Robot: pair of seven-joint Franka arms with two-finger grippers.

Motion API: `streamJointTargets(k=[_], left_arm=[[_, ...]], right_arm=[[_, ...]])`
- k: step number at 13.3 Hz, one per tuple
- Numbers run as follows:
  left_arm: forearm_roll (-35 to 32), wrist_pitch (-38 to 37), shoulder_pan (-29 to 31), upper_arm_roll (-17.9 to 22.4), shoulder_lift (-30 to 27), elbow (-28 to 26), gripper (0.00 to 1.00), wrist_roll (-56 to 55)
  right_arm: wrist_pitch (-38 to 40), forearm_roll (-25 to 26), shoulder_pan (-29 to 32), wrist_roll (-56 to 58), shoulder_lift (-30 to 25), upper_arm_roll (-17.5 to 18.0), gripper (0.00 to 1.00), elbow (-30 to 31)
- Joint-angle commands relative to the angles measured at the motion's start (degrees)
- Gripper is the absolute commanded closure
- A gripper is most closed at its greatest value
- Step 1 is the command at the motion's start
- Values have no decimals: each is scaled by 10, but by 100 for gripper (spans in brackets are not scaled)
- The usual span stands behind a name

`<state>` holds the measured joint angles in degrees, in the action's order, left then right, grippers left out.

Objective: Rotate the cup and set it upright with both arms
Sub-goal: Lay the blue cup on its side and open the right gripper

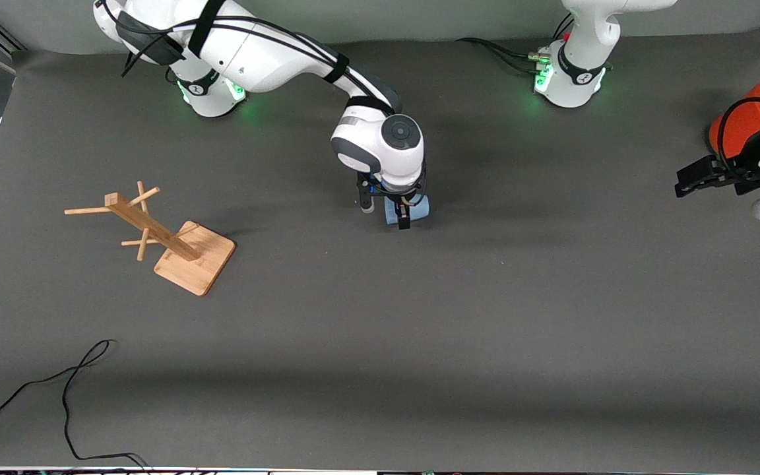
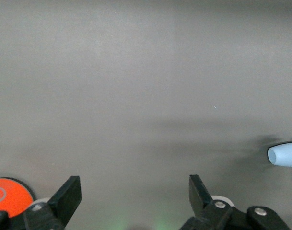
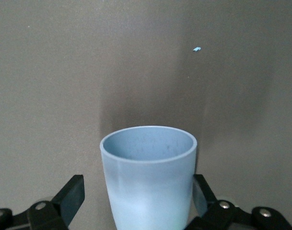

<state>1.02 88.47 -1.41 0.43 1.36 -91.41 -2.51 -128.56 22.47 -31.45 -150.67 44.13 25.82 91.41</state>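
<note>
Lighting is even, diffuse and overhead. The grey table shows soft, broad shadow bands and no glare. Green indicator glow marks both arm bases. The wooden rack casts a faint shadow. Both wrist views are slightly soft; the cup shades the table surface beside it.

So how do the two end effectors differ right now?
The right end effector straddles the blue cup; the left end effector surrounds nothing. The right is at the middle of the table; the left waits beside the orange can. Both are black, two-fingered and open.
</note>
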Motion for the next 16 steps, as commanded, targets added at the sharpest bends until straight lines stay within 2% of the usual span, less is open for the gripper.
streamJointTargets(k=[1,3,4,6,7,8,9,12,16], left_arm=[[3,1,1,-2,-2,1,0,-7],[3,1,1,-2,-2,1,0,-7],[3,1,1,-2,-2,1,0,-7],[3,0,0,-2,-2,1,0,-8],[3,0,0,-3,-3,1,0,-8],[3,-1,-1,-3,-3,1,0,-9],[3,-2,-4,-3,-3,1,0,-20],[6,-7,-11,-9,-5,2,0,-41],[6,-8,-34,-15,-4,0,0,-71]], right_arm=[[5,15,2,-4,-4,3,0,-12],[14,11,9,19,-12,9,0,-12],[33,9,26,34,-19,33,0,-13],[73,9,91,55,-28,111,0,-13],[97,9,114,70,-36,136,0,-15],[117,7,124,86,-49,145,0,-15],[123,-3,138,110,-66,147,0,-15],[118,-93,188,258,-113,145,0,-17],[158,-128,234,460,-183,133,0,-18]])
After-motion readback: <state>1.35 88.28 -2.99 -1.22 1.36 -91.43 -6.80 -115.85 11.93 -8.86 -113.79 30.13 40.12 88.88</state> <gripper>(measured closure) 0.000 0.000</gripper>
